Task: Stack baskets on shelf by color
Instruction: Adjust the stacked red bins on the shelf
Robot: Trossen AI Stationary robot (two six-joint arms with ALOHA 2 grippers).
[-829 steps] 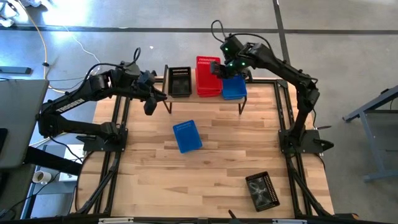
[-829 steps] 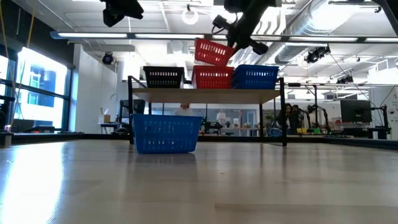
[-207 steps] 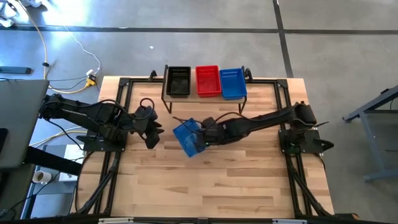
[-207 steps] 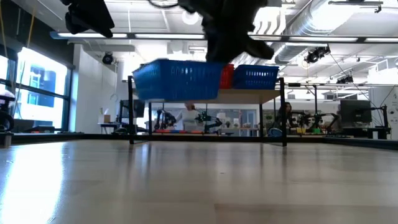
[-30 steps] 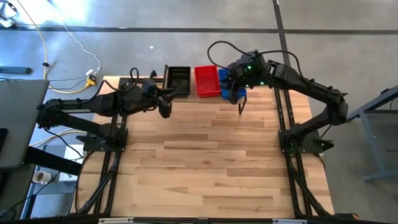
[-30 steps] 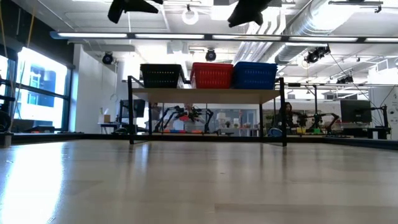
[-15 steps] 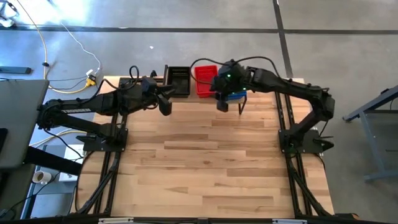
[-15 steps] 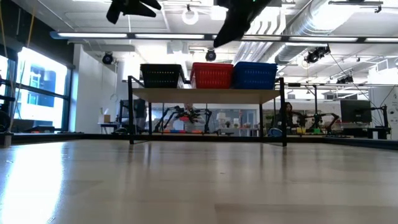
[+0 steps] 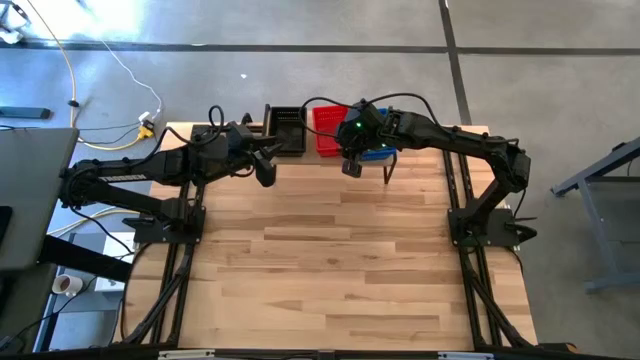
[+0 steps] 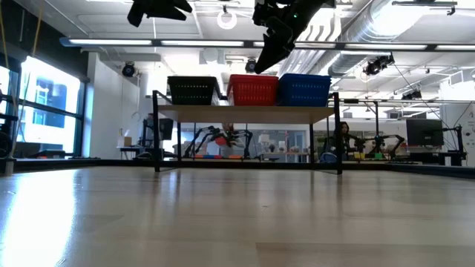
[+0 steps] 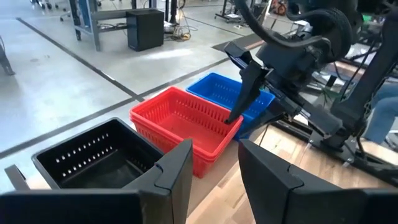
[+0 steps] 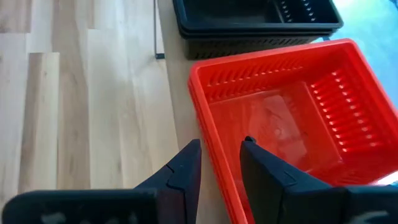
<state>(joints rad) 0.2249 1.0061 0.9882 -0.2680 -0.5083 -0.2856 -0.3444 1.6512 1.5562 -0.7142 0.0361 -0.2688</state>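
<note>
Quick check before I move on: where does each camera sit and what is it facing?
High: overhead, facing down; table, both arms.
Low: tabletop height, facing the shelf; arms overhead.
Left wrist: past the left gripper at the baskets and the right arm.
Right wrist: past the right gripper into the red basket.
All four show the red basket.

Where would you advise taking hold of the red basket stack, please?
Probably by the red basket stack's short front rim, coming down from above: it sits open-topped between the black baskets and blue baskets, so the sides look blocked.
</note>
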